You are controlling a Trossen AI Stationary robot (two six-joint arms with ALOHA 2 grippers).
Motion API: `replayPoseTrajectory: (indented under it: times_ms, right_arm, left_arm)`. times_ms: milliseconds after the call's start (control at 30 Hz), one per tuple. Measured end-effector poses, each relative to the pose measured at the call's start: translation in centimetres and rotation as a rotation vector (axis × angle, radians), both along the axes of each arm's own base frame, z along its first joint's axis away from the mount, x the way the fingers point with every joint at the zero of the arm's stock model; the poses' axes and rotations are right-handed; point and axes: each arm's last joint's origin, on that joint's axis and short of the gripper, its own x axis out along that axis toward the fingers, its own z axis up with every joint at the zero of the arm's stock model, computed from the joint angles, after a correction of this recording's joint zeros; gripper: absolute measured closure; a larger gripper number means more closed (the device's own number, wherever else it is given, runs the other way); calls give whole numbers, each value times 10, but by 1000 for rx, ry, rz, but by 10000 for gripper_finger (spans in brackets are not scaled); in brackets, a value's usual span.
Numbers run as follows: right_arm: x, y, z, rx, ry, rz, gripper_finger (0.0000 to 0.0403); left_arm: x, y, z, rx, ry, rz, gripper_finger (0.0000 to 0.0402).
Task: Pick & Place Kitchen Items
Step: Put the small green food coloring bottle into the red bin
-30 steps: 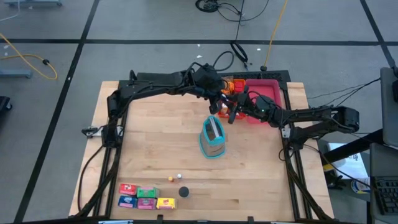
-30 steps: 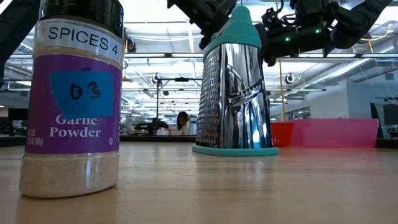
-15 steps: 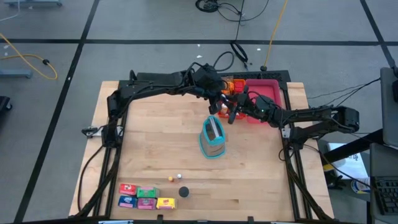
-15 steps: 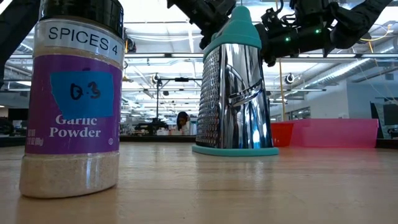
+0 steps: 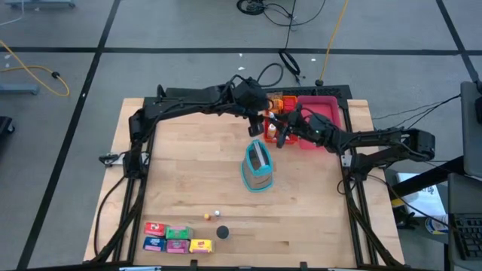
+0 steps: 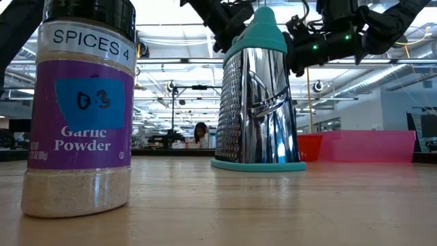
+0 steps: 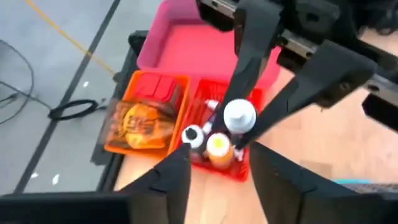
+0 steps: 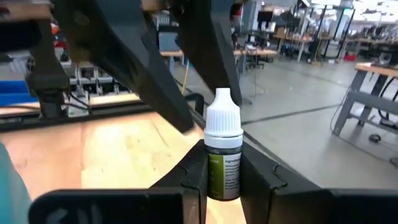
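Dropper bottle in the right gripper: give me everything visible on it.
The dropper bottle is small, with a white ribbed cap tapering to a nozzle tip, a dark band under the cap and a green label with fine print too small to read. It looks like plastic. It stands upright, cap on, clamped at its body between the right gripper's two dark fingers, and nothing else touches it. From the left wrist view it hangs above the red tray of small bottles.
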Motion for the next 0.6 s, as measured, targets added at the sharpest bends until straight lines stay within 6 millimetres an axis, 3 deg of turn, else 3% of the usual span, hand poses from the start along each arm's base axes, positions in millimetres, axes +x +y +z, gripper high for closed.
replayPoseTrajectory:
  times_ms: [233,400,600]
  right_arm:
    - [-4,-9,-9,44,80,-40,355]
    - [-9,-16,-18,78,170,-101,355]
    - [-15,-18,-31,148,286,-143,356]
  left_arm:
    - [-24,0,19,89,73,109,192]
    - [-52,-6,40,120,123,174,195]
    - [-88,-12,48,62,263,239,210]
